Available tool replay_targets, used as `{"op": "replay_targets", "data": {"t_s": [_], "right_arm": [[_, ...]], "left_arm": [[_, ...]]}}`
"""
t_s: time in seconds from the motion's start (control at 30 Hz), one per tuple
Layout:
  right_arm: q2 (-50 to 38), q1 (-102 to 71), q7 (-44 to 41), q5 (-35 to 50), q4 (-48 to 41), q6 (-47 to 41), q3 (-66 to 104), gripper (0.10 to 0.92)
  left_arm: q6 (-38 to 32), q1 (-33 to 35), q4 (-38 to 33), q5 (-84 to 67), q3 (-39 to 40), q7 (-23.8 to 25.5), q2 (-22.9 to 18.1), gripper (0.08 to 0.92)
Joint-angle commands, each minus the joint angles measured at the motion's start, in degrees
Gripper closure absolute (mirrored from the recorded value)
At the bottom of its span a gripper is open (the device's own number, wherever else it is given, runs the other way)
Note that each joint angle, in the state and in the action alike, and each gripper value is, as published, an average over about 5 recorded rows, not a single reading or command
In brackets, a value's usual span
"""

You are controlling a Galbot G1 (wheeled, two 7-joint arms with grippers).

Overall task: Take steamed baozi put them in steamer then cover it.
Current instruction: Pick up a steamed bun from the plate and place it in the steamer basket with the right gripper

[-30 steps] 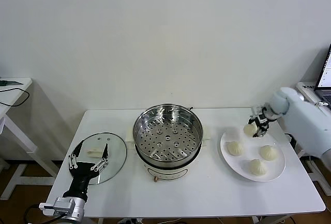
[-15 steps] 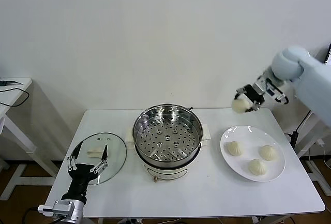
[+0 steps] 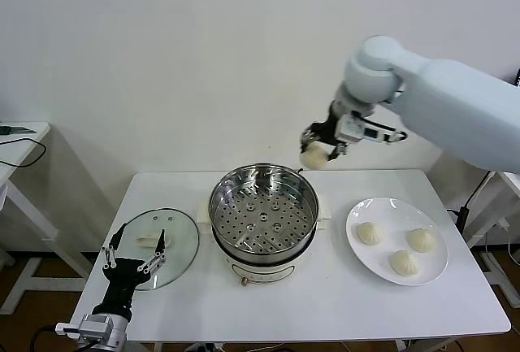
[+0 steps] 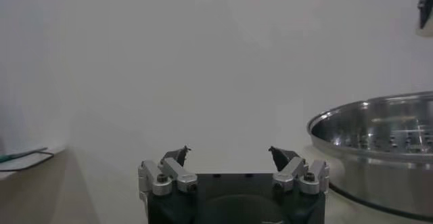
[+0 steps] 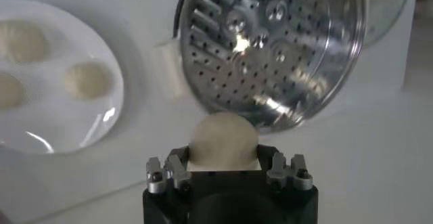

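My right gripper (image 3: pixel 317 147) is shut on a cream-white baozi (image 3: pixel 313 157) and holds it in the air just behind the right rim of the steamer (image 3: pixel 264 210). In the right wrist view the baozi (image 5: pixel 224 139) sits between the jaws, with the steamer's perforated tray (image 5: pixel 270 42) beyond it. Three more baozi (image 3: pixel 370 232) lie on the white plate (image 3: pixel 435 275) at the right. My left gripper (image 3: pixel 134 256) is open and empty, well above the table's front left, over the near edge of the glass lid (image 3: pixel 158 246).
The glass lid with its white handle (image 3: pixel 149 241) lies flat on the table left of the steamer. A small side table (image 3: pixel 20 136) stands at the far left. The white wall is close behind the table.
My right gripper has lifted one baozi off the plate and carried it up and left, from above the plate to behind the steamer's rim. The left arm has barely moved.
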Motion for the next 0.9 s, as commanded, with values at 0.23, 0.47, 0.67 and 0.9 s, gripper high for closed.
{"op": "replay_targets", "data": {"t_s": [0.23,0.47,0.67,0.9], "right_arm": [[14.29,-9.64,2.09,-5.81,-11.75,9.23,-1.48,0.355],[18.64,-11.89,3.00,-7.48,-20.08,11.08,-0.11,0.355],[21.16,-12.94,3.85,-8.91,-24.89,12.08,0.61,0.355],[22.97,-14.22,4.95,-10.90,-28.15,12.40,1.24,0.355]], "left_arm": [[-0.06,-0.55,1.27,-0.16,0.11,0.12,0.29,0.177],[-0.16,-0.57,1.84,-0.20,-0.11,0.16,0.43,0.177],[-0.42,-0.54,2.19,-0.51,-0.52,0.23,0.53,0.177],[-0.67,-0.54,2.25,-0.62,-0.49,0.31,0.53,0.177]]}}
